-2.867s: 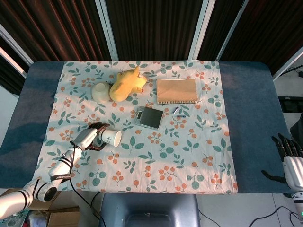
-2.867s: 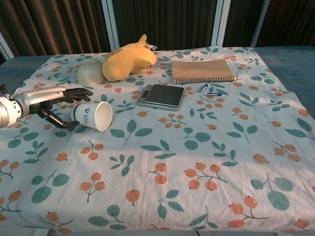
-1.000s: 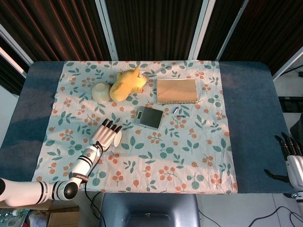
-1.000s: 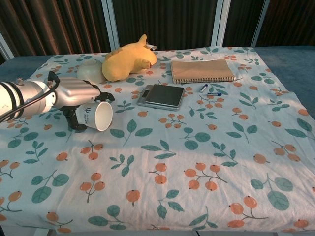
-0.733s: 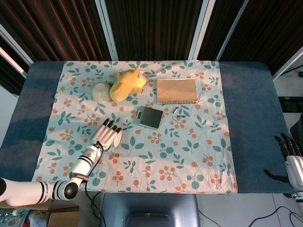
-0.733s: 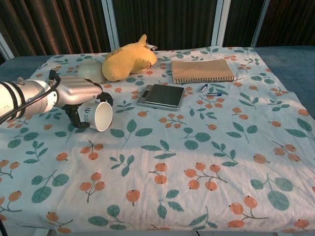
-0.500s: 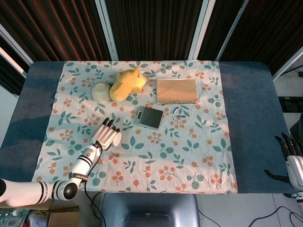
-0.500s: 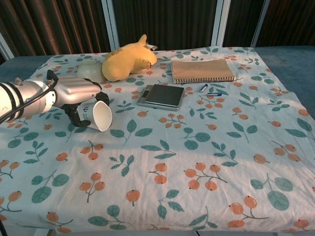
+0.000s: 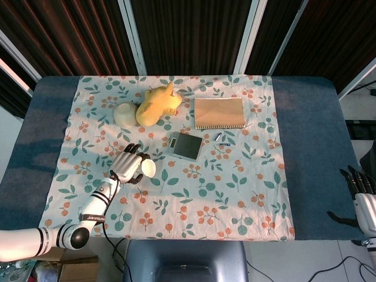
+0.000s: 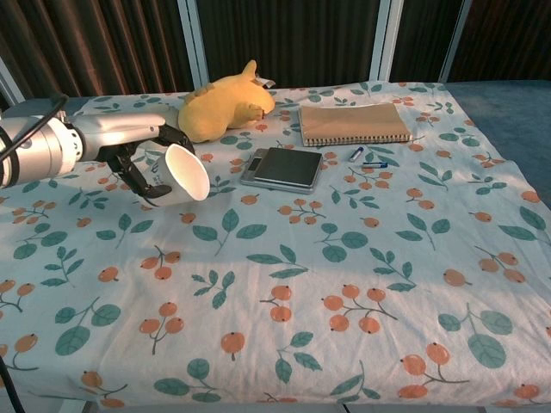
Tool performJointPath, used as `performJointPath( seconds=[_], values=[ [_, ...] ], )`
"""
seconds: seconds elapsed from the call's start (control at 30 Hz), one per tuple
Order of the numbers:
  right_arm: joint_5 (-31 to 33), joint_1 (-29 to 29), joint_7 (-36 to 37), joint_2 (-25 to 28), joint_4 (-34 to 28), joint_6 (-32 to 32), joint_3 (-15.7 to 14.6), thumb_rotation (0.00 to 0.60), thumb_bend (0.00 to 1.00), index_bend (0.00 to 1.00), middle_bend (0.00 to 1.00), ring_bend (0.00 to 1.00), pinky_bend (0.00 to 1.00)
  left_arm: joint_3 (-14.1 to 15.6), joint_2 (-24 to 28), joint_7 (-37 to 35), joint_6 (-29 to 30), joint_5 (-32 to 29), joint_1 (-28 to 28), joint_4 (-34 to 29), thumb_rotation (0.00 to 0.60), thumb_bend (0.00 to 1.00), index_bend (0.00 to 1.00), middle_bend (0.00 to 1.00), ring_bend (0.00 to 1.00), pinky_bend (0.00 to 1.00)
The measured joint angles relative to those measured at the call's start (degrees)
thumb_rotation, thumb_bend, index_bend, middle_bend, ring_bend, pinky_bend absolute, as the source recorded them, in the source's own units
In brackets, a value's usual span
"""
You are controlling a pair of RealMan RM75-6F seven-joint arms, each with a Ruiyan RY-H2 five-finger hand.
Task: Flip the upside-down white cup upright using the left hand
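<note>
- The left hand point(image 10: 142, 159) grasps the white cup point(image 10: 183, 175), its dark fingers point(image 10: 145, 182) wrapped around the cup's side; the cup is raised off the cloth and tilted, its open mouth facing the camera's right in the chest view.
- From above, the same hand point(image 9: 128, 165) and cup point(image 9: 146, 169) sit over the cloth's near-left part, the silver forearm running back toward the table's front-left corner.
- Beyond the hand lie a pale overturned bowl point(image 9: 124, 114) and, touching it, a yellow plush toy point(image 9: 155, 103).
- Near the cloth's middle is a dark flat scale point(image 9: 184, 145), with small pens point(image 9: 221, 139) just beside it and a tan notebook point(image 9: 219, 113) farther back.
- All of this rests on a white tablecloth point(image 9: 235, 194) printed with green leaves and orange berries, spread over a blue table point(image 9: 314, 141).
- The right hand point(image 9: 361, 202) hangs off the table's right edge, well apart from everything, fingers spread and holding nothing.
- Behind the table hang dark reddish curtains point(image 9: 194, 35), divided by pale metal posts.
</note>
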Motion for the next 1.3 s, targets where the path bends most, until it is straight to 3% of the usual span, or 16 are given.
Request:
performJointPath(
  seconds=[0.23,0.37,0.57,0.83,0.93,1.03,1.17,1.3],
  values=[
    [-0.26,0.32,0.47,0.47,-0.55,-0.86,-0.35,0.600,0.00,0.00,0.00,0.00,0.00,-3.77,-0.35,-24.26,-2.69,7.81,5.16,2.86,0.600,0.39,0.29,0.30,0.02,0.10],
    [0.01,0.37,0.66,0.48,-0.39,-1.13,-0.35,0.600,0.00,0.00,0.00,0.00,0.00,-5.07,-2.65,-37.51,-4.00,14.09,8.10,8.01,0.600,0.39,0.28,0.30,0.02,0.11],
    [0.35,0.65,1.16,0.24,0.13,-2.01,-0.44,0.600,0.00,0.00,0.00,0.00,0.00,-6.00,-9.08,-49.10,-3.29,20.02,11.51,17.90,0.600,0.39,0.29,0.30,0.04,0.11],
    [0.30,0.92,1.08,-0.05,0.29,-2.36,-0.47,0.600,0.00,0.00,0.00,0.00,0.00,-6.43,-13.63,-53.72,-1.18,22.59,13.49,23.55,0.600,0.39,0.25,0.29,0.03,0.11],
    [0.58,0.86,1.31,-0.08,0.48,-2.41,-0.46,0.600,0.00,0.00,0.00,0.00,0.00,-6.39,-14.37,-55.63,-0.42,24.21,13.74,25.09,0.600,0.39,0.14,0.25,0.02,0.11],
    [0.49,0.85,1.40,-0.04,0.47,-2.35,-0.46,0.600,0.00,0.00,0.00,0.00,0.00,-5.97,-13.90,-57.57,-1.32,25.52,13.76,25.13,0.600,0.39,0.01,0.15,0.00,0.10],
    [0.39,0.92,1.35,-0.01,0.40,-2.40,-0.52,0.600,0.00,0.00,0.00,0.00,0.00,-5.31,-12.76,-60.21,-2.92,27.02,13.78,25.00,0.600,0.39,0.00,0.06,0.00,0.10],
    [0.47,0.94,1.26,-0.05,0.36,-2.50,-0.56,0.600,0.00,0.00,0.00,0.00,0.00,-5.08,-11.90,-61.68,-2.80,28.36,13.96,24.53,0.600,0.39,0.00,0.04,0.00,0.10]
  ],
)
